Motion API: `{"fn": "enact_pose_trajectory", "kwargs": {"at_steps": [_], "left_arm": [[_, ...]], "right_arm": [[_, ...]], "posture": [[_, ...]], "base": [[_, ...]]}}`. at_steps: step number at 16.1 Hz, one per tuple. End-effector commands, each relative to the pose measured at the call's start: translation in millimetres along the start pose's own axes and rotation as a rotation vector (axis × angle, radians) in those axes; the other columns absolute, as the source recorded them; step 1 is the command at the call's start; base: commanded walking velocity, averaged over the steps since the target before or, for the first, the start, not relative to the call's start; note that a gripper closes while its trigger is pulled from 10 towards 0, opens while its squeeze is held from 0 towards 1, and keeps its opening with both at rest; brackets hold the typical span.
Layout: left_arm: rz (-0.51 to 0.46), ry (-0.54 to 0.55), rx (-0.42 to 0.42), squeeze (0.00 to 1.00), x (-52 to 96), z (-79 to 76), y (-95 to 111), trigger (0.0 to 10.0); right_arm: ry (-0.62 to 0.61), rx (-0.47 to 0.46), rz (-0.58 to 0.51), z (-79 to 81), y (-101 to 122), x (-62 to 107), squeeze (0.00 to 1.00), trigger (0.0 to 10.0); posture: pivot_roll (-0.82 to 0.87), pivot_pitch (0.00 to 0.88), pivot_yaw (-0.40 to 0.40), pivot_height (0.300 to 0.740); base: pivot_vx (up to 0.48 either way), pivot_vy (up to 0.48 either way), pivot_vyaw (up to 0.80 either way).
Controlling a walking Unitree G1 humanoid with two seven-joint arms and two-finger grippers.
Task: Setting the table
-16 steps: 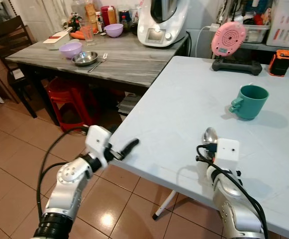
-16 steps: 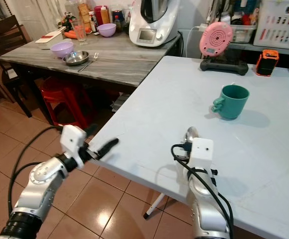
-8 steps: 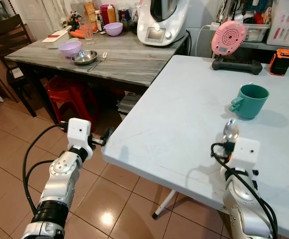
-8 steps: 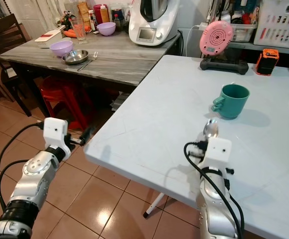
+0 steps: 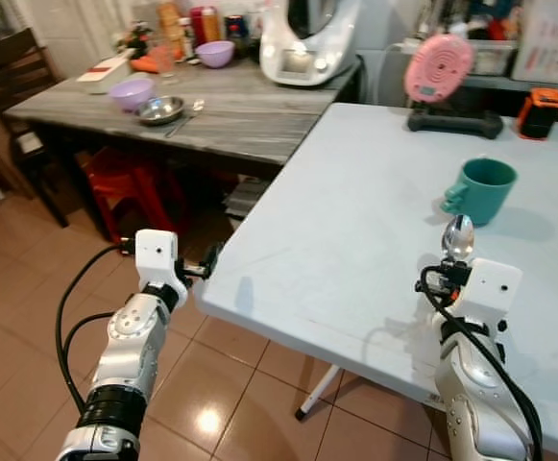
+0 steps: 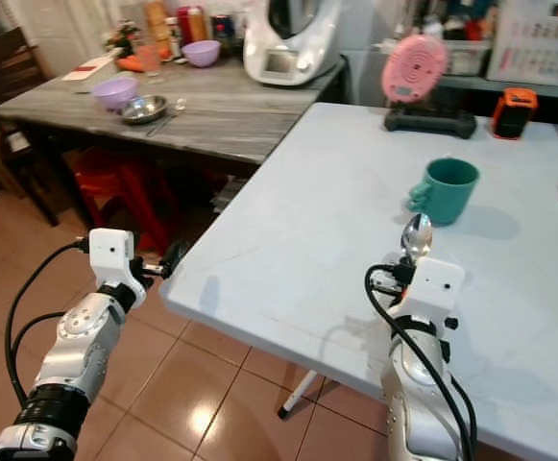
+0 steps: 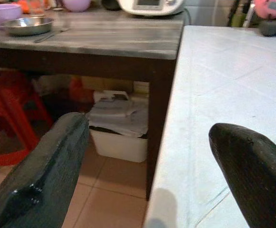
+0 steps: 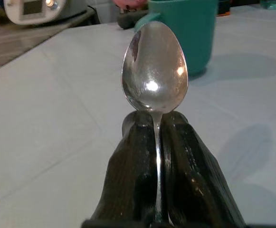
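Over white table (image 5: 355,211), right claw (image 8: 156,124) pinches spoon (image 8: 154,76) near green mug (image 5: 480,192).

Under me lies a floor of glossy reddish-brown tiles (image 5: 29,317). A pale blue-white table (image 5: 355,221) stands in front of me, its corner toward me. Against its far left edge stands a grey wood-grain table (image 5: 230,110) on dark legs. Red stools (image 5: 134,187) sit under it, and a dark chair (image 5: 10,72) stands at its far left.
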State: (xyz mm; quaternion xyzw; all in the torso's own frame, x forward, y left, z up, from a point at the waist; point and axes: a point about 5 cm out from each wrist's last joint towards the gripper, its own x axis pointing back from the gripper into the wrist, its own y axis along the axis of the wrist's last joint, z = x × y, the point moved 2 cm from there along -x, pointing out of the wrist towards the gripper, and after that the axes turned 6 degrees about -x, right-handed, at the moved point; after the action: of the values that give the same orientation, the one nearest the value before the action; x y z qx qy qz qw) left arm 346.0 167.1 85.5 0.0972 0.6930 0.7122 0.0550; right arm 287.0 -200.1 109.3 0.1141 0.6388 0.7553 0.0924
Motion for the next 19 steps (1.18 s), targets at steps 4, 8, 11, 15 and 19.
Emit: {"fn": "enact_pose_trajectory", "kwargs": {"at_steps": [4,8,11,15,19], "left_arm": [[-0.024,0.007,-0.003,0.0,-2.6,5.9,7.8,10.0],[-0.022,-0.013,-0.004,0.0,-3.1,2.4,6.9,10.0],[-0.021,-0.021,-0.005,0.0,-4.6,1.0,7.6,10.0],[-0.019,-0.028,-0.006,0.0,-5.4,0.1,7.6,10.0],[-0.019,-0.032,-0.006,0.0,-6.2,-1.2,7.5,10.0]], "right_arm": [[0.033,-0.002,-0.067,5.7,12.4,0.4,0.0,10.0],[0.023,0.014,-0.088,2.1,15.1,1.1,0.0,10.0],[0.017,0.017,-0.103,2.0,16.7,1.3,0.0,10.0],[0.008,0.019,-0.11,1.1,17.4,1.0,0.0,10.0],[0.002,0.018,-0.117,0.1,18.1,0.7,0.0,10.0]], "posture": [[-0.06,0.0,0.085,0.74],[-0.06,0.0,0.087,0.74],[-0.06,0.0,0.087,0.74],[-0.06,0.0,0.092,0.74],[-0.06,0.0,0.095,0.74]], "base": [[0.0,0.38,-0.34],[0.0,0.48,0.0],[0.0,0.48,0.0],[0.0,0.48,0.0],[0.0,0.48,0.0]]}}
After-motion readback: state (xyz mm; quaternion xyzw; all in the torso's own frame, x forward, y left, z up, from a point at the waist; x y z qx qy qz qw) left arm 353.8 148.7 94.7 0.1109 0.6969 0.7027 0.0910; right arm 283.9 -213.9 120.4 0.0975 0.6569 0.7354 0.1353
